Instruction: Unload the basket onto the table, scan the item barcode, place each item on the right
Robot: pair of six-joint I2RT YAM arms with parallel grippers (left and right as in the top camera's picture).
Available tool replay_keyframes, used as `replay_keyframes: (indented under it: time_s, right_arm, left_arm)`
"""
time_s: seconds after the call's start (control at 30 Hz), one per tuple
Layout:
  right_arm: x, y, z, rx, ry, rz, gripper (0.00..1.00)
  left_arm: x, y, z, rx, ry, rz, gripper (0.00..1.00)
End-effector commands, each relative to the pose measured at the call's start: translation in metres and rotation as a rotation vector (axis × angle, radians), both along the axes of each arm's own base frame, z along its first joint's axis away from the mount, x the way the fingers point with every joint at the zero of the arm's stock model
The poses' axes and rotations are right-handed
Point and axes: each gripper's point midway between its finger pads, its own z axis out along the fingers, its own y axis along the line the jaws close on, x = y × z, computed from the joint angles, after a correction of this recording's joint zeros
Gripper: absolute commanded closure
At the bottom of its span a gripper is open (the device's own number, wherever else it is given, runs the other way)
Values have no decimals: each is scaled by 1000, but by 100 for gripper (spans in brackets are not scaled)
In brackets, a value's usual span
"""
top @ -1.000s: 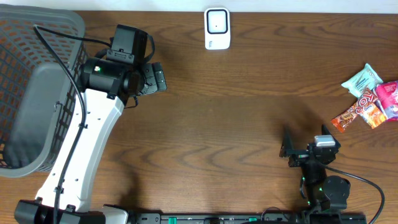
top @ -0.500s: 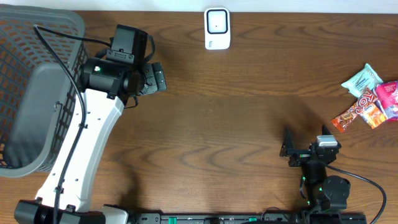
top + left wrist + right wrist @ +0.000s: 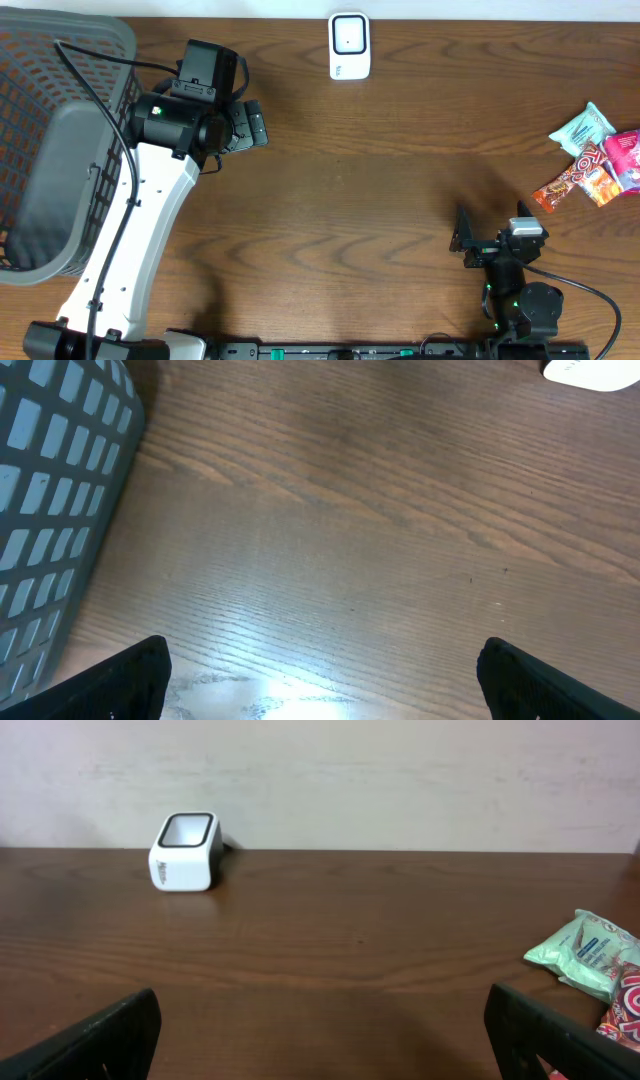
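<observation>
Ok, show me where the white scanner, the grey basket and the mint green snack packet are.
white scanner [image 3: 349, 40], overhead view, on its top face.
grey basket [image 3: 30, 70], overhead view, on its mesh wall.
mint green snack packet [image 3: 582, 128], overhead view, on the wrapper's middle.

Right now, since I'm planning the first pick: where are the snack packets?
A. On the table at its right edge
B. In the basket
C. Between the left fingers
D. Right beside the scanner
A: the packets lie clustered on the bare table at its right edge, far from the scanner and the basket.
</observation>
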Motion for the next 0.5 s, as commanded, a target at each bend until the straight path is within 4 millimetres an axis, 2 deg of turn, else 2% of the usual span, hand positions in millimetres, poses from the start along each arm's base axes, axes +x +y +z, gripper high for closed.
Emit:
replay_keyframes:
  time_s: [0.0, 0.47]
  right_arm:
    - [0, 2, 0, -11, -4, 12, 1]
    - [0, 2, 0, -11, -4, 12, 1]
  left_arm:
    - [-1, 3, 0, 10, 0, 4, 2]
    - [0, 3, -2, 12, 7, 4, 2]
